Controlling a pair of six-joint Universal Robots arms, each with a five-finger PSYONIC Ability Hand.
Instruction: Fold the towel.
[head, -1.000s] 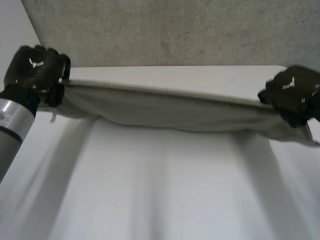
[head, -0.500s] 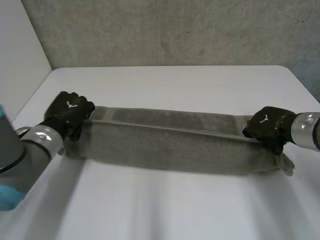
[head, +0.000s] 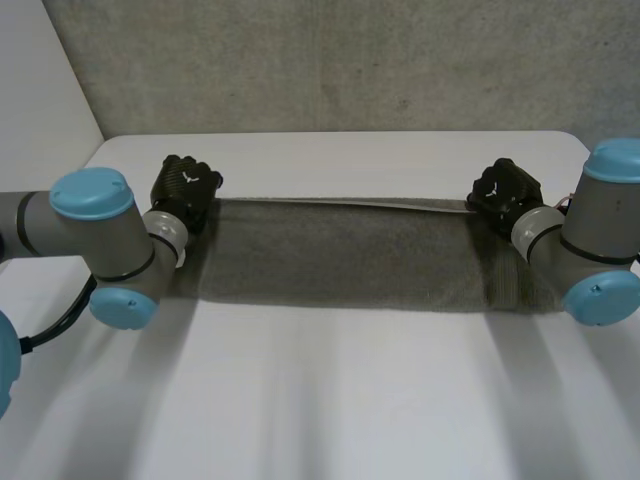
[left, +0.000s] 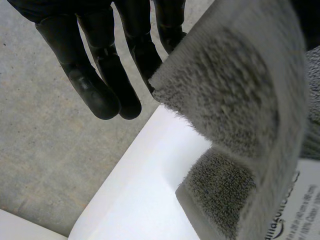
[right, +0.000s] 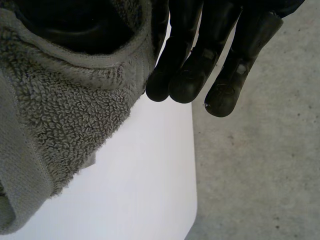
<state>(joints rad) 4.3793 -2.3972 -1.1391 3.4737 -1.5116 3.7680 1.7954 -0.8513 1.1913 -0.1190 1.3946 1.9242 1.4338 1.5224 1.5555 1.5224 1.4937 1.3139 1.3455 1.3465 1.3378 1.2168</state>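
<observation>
- Pinches the towel (head: 340, 255) by its far left corner in the left hand (head: 187, 188), fingers (left: 97, 90) straight, thumb hidden behind cloth.
- Grips the far right corner in the right hand (head: 503, 190), fingers (right: 182, 75) straight against the hem, thumb buried in the fold.
- Leaves the towel as a long folded band across the tabletop (head: 330, 400).
- Covers its right end with the right arm (head: 600, 230).

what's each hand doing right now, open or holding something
left hand: pinching a far corner of the towel
right hand: pinching the towel's other far corner
</observation>
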